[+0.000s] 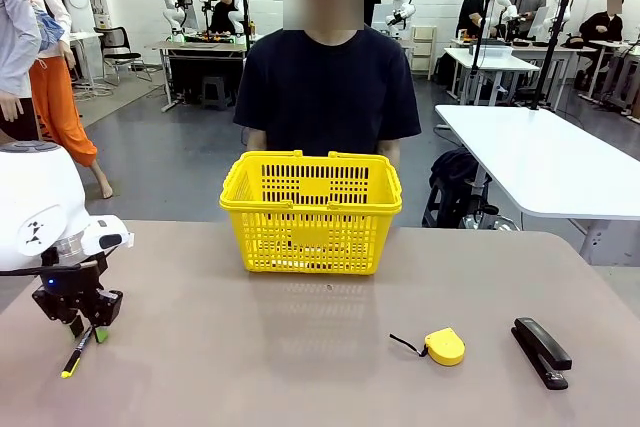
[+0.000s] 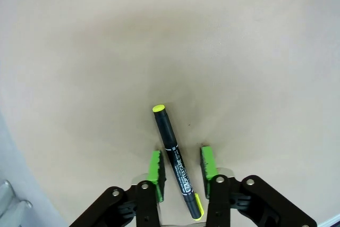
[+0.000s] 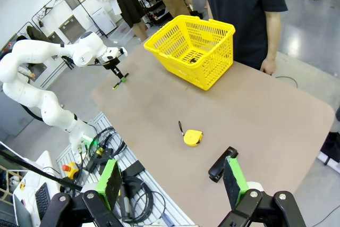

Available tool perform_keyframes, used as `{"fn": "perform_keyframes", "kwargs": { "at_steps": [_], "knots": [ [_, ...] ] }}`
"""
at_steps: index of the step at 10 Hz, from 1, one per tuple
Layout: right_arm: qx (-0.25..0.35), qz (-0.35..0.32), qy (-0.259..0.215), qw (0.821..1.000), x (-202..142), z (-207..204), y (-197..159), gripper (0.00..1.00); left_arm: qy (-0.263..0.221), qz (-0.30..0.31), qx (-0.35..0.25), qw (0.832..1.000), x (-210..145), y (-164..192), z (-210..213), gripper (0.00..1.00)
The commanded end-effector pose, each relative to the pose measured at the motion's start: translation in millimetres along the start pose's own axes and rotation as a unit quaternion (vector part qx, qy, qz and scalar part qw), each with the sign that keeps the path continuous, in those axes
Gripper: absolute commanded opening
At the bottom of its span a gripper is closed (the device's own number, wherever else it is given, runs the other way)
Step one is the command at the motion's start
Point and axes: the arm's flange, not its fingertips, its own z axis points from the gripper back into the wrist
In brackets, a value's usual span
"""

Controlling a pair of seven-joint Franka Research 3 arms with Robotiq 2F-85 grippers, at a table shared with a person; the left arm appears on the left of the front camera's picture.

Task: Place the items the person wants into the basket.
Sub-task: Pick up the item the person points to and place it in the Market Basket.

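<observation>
Left wrist view — black pen (image 2: 174,160), yellow tip, white print.

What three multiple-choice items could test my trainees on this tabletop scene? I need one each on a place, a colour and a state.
1. Where is the tape measure? A in the basket; B on the table beside the stapler; C in the person's hand.
2. What colour is the basket? A yellow; B blue; C grey.
3. What is the left gripper doing? A hanging open; B closing on the pen; C holding the stapler.

B: it lies left of the stapler.
A: its lattice sides are yellow.
B: the pen sits between its green pads.
</observation>
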Motion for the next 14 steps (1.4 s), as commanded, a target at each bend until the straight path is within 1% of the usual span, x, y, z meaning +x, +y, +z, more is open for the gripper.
{"fn": "perform_keyframes", "kwargs": {
  "at_steps": [1, 6, 7, 8, 9, 11, 13, 14],
  "knots": [
    [0.010, 0.009, -0.010, 1.000, 2.1, 0.9, 0.5, 1.00, -0.004, 0.000, 0.003, 1.000, -12.2, -1.4, -5.1, 0.00],
    [0.010, 0.009, -0.010, 1.000, 2.1, 0.9, 0.5, 1.00, -0.004, -0.006, 0.003, 1.000, -11.8, -0.7, -3.2, 0.00],
    [0.010, 0.009, -0.010, 1.000, 2.1, 0.9, 0.5, 1.00, -0.005, -0.011, 0.001, 1.000, -11.6, -0.2, 1.8, 0.00],
    [0.010, 0.009, -0.010, 1.000, 2.1, 0.9, 0.5, 1.00, -0.012, -0.011, 0.005, 1.000, -13.1, -0.2, 18.4, 0.00],
    [0.010, 0.009, -0.010, 1.000, 2.1, 0.9, 0.5, 1.00, 0.006, -0.034, 0.015, 0.999, -16.8, 1.3, 54.8, 0.00],
    [0.010, 0.009, -0.010, 1.000, 2.1, 0.9, 0.5, 1.00, -0.011, -0.076, 0.021, 0.997, -25.6, 4.2, 134.8, 0.00],
    [0.010, 0.009, -0.010, 1.000, 2.1, 0.9, 0.5, 1.00, -0.066, -0.152, -0.011, 0.986, -45.0, -5.6, 210.6, 0.00],
    [0.010, 0.009, -0.010, 1.000, 2.1, 0.9, 0.5, 1.00, -0.078, -0.176, -0.011, 0.981, -50.4, -9.3, 239.5, 0.00]
  ]
}}
